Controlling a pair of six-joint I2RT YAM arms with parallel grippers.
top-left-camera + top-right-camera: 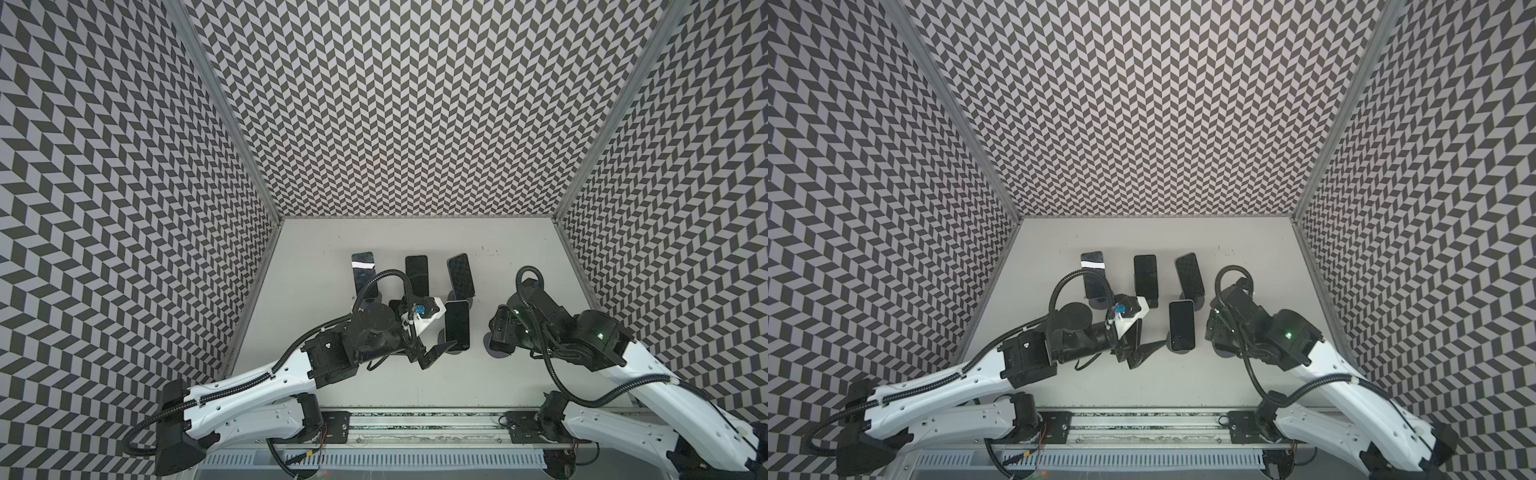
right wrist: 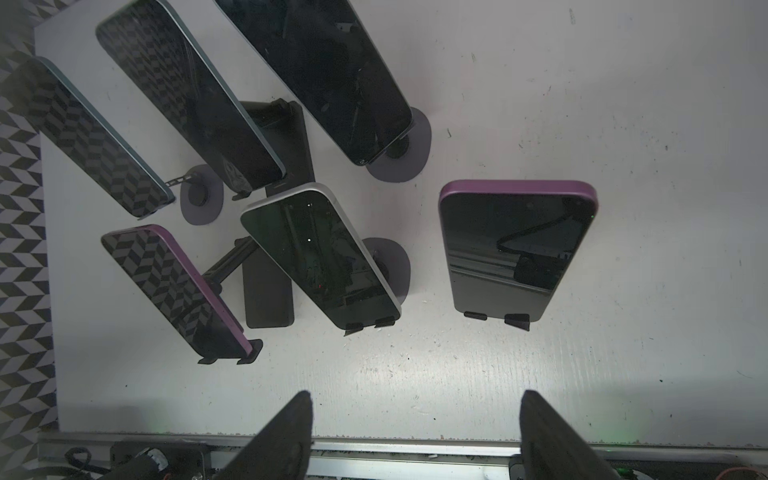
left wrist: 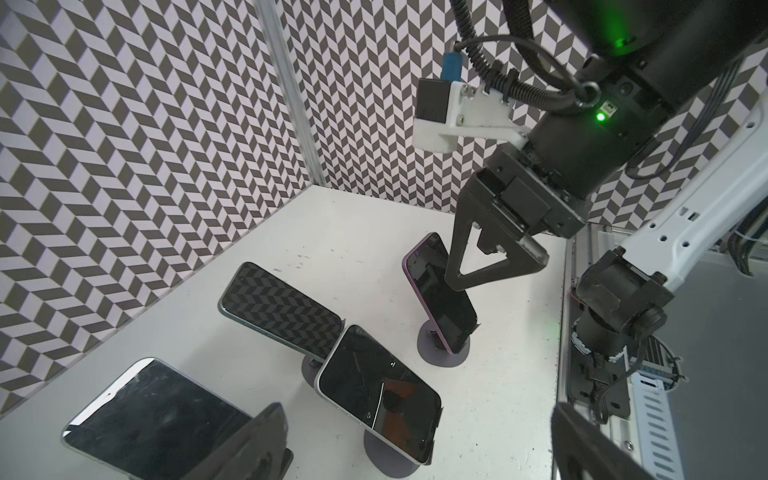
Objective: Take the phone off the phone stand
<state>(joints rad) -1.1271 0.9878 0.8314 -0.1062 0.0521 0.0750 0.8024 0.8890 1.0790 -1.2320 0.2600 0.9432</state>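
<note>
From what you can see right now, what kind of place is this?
Probably a robot test cell: chevron-patterned walls enclose a white tabletop, phones sit on stands, and two robot arms reach in from an aluminium rail.

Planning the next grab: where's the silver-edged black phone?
In both top views the silver-edged phone stands centrally, just right of the left end effector, in front of the rightmost rear phone.

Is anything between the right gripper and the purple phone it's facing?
Nothing. In the right wrist view, only bare table shows between the open right gripper and the purple phone.
</note>
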